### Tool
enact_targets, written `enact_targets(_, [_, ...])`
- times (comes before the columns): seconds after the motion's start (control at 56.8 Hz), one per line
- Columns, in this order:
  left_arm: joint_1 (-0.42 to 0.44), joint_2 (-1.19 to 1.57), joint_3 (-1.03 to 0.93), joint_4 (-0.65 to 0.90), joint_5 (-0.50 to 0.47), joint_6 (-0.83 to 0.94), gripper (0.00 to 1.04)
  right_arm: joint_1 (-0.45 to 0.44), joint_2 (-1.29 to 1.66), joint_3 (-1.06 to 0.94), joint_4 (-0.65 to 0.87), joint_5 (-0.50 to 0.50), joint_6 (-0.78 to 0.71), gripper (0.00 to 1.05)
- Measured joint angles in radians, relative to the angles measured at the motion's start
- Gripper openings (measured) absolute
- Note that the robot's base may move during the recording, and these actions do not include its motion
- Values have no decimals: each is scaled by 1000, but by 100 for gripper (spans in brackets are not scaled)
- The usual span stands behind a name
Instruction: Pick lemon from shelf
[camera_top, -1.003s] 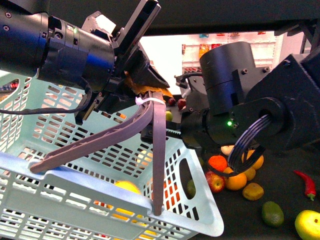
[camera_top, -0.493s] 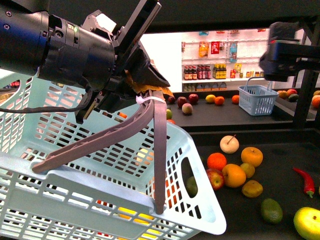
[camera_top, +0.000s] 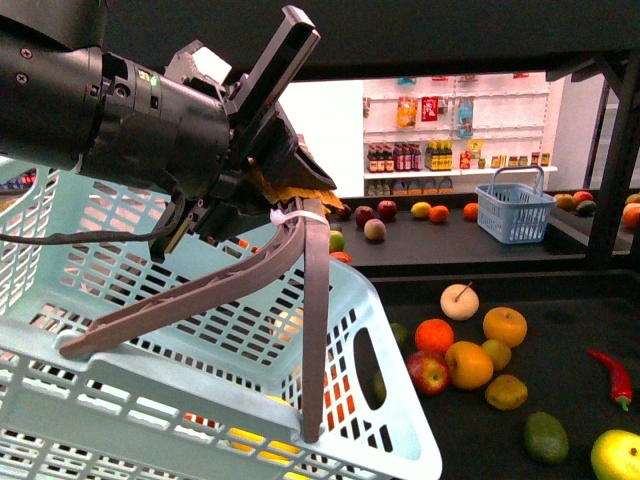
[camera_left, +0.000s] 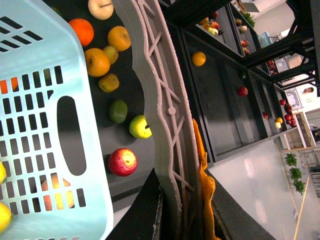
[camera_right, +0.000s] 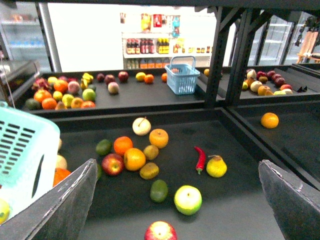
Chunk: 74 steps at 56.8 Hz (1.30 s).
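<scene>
The right gripper (camera_right: 177, 165) is spread wide and nothing is held in it. It is poised above the dark tray of the shelf (camera_right: 240, 145), apart from every fruit. The left gripper (camera_top: 290, 205) is clamped on the handle (camera_top: 200, 285) of the pale blue basket (camera_top: 150, 378), which is held up before the tray. The lemon (camera_right: 216, 166) is taken to be the yellow fruit with a pointed end, lying on the tray just beside the red chilli (camera_right: 200, 159) and near the yellow-green apple (camera_right: 188, 199). The pick is judged not yet begun, as the lemon lies untouched. An approach, a closing on the lemon and a lift remain. Yellow fruit is glimpsed through the basket slots, but its kind cannot be told.
</scene>
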Motion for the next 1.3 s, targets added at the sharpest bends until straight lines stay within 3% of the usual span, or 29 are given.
enact_targets(0.123, [-2,1,0,0,8,3,13,-109,-108,-62,-106,-348,3,75])
enact_targets(0.211, [-2,2,0,0,1,0,13,-200,-171,-98,-131,-494,3,60])
enact_targets(0.546, [-2,2,0,0,2,1,13,-462,-283,-144,-181,-746,4,3])
enact_targets(0.651, [-2,2,0,0,2,0,13,-525,-303,-158,-188,-813,7,3])
enact_targets(0.704, [-2,2,0,0,2,0,13,-605,-313,-163,-197,-916,8,3])
enact_targets(0.775, [-2,2,0,0,2,1,13,-665,-336,-178,-196,-937,10,3])
enact_targets(1.179, [-2,2,0,0,2,1,13,-674,-359,-197,-196,-951,10,3])
enact_targets(1.303, [-2,2,0,0,2,1,13,-674,-359,-196,-196,-951,10,26])
